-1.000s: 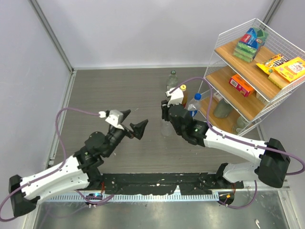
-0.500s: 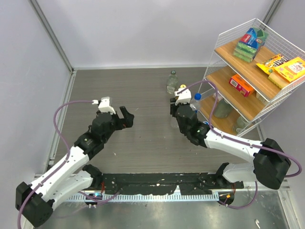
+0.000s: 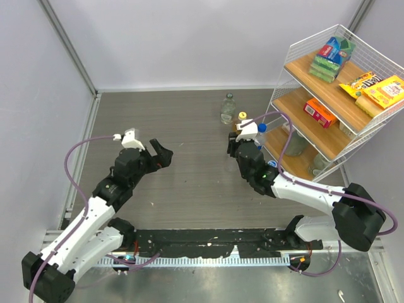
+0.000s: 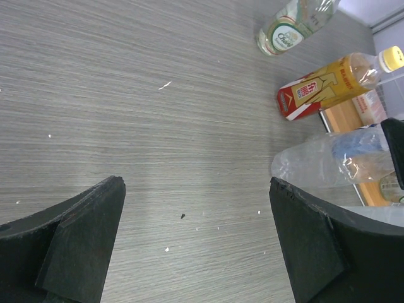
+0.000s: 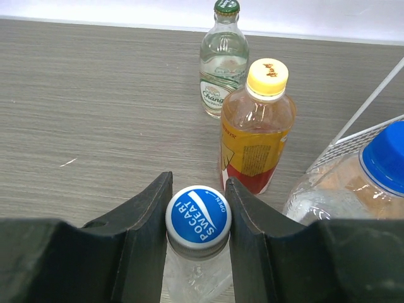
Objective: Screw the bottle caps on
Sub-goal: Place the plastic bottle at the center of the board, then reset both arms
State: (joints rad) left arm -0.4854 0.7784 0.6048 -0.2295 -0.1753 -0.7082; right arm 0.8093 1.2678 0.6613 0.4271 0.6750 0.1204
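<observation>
In the right wrist view my right gripper (image 5: 198,192) is shut on a white bottle cap with a blue middle (image 5: 198,214), which sits on the neck of a clear bottle (image 5: 196,274) standing below it. Behind stand an amber bottle (image 5: 255,136) with a yellow cap (image 5: 267,77), a clear bottle with a green cap (image 5: 222,60), and at the right a clear bottle (image 5: 328,192) with a dark blue cap (image 5: 386,158). My left gripper (image 4: 196,233) is open over bare table, left of these bottles. From above, my left gripper (image 3: 161,154) and right gripper (image 3: 235,146) are well apart.
A white wire rack (image 3: 341,95) with wooden shelves and boxed snacks stands at the right, close behind the bottles. Grey walls close off the left and back of the wood-grain table (image 3: 177,120).
My left arm has drawn back to the left, away from the bottle. My right gripper has shifted right and back toward the standing bottles, still gripping the cap.
</observation>
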